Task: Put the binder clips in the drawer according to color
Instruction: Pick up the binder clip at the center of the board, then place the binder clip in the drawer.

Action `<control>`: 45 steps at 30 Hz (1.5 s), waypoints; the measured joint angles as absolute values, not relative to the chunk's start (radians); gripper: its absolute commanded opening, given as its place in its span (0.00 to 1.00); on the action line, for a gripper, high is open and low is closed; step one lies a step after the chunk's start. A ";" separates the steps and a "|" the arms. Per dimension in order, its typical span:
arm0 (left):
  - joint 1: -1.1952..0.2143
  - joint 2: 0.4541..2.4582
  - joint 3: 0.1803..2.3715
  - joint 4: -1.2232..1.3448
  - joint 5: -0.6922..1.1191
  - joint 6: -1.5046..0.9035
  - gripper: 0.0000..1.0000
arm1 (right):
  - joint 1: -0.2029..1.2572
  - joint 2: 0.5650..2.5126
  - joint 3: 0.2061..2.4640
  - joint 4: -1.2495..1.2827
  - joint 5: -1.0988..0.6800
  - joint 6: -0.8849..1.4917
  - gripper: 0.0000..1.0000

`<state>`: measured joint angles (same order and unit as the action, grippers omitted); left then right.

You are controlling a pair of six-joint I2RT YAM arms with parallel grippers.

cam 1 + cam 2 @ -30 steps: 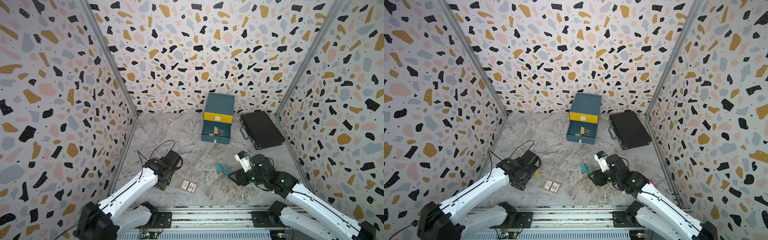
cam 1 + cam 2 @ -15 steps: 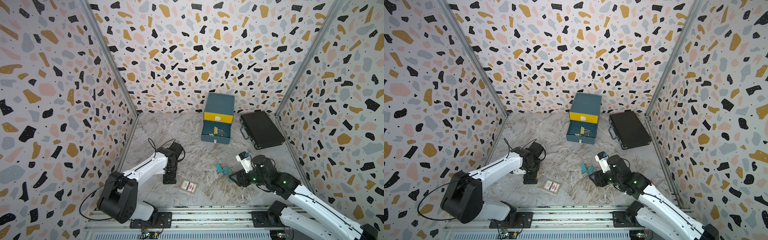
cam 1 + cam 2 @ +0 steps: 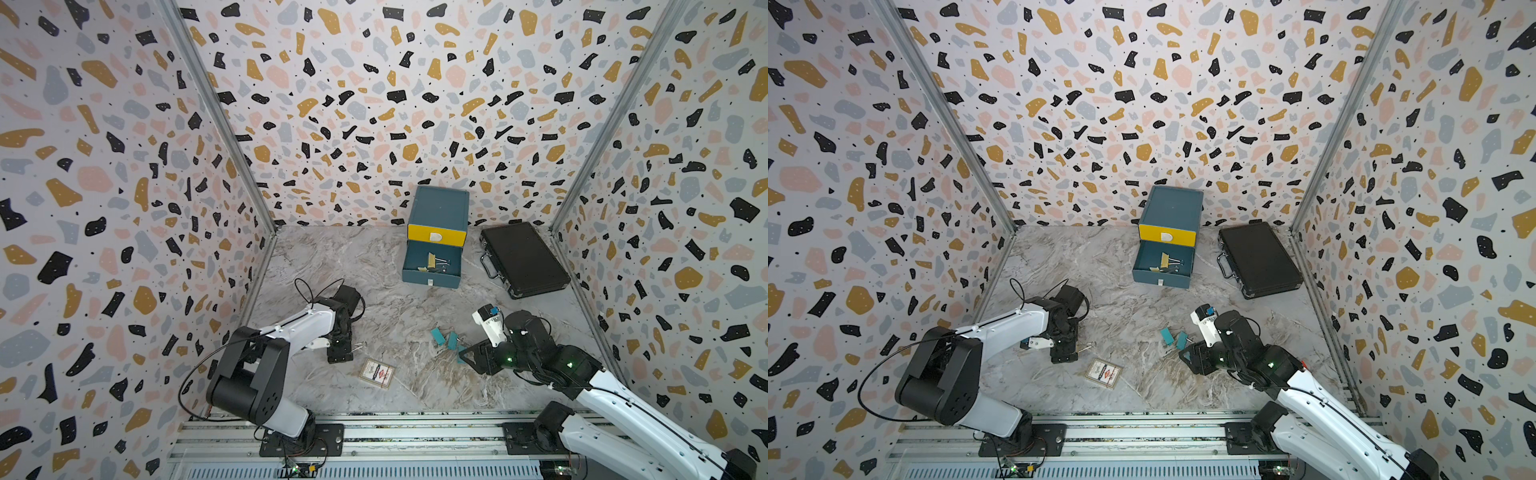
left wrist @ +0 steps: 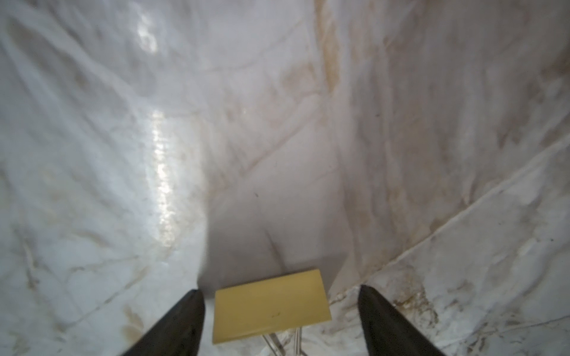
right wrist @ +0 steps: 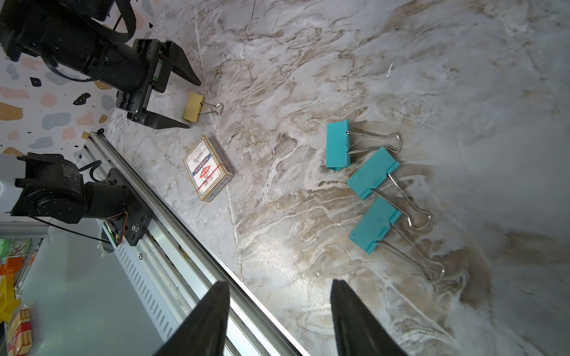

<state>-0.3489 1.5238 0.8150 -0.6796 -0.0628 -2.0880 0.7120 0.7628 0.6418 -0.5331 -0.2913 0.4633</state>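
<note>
On the marbled table (image 3: 332,257), against the back wall, the drawer (image 3: 438,208) is seen with its yellow top front shut and the teal tray (image 3: 432,276) below it pulled out. Pale yellow clips (image 3: 432,261) are seen inside that tray: 1 is plain, and a 2nd is suggested by a small yellow patch beside it, though the count cannot be made certain. A 3rd yellow clip (image 4: 271,303) lies flat on the table near the front. It is straddled by the left gripper (image 4: 280,289), whose jaws are held apart with a gap showing at each side; nothing is clamped.

3 teal clips (image 5: 371,172) are grouped close together on the table just beyond the right gripper (image 5: 280,283), whose jaws are likewise spread with nothing between them. No pink clips are seen in any view; whether they are stowed in a shut tray cannot be told. A card pack (image 5: 207,169) and a black briefcase (image 3: 523,257) are untouched.

The task is judged at most half done: the last yellow clip is to be carried to the open tray, and all 3 teal clips are yet to be stowed.
</note>
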 measured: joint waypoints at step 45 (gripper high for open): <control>-0.643 1.959 1.605 -0.202 -0.181 -1.791 0.69 | 0.712 0.769 0.642 -0.548 -0.280 0.459 0.58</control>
<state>-0.6434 1.9587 1.6047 -0.2024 -0.1814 -1.7908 0.7120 0.7689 0.6418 -0.5480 -0.2798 0.4595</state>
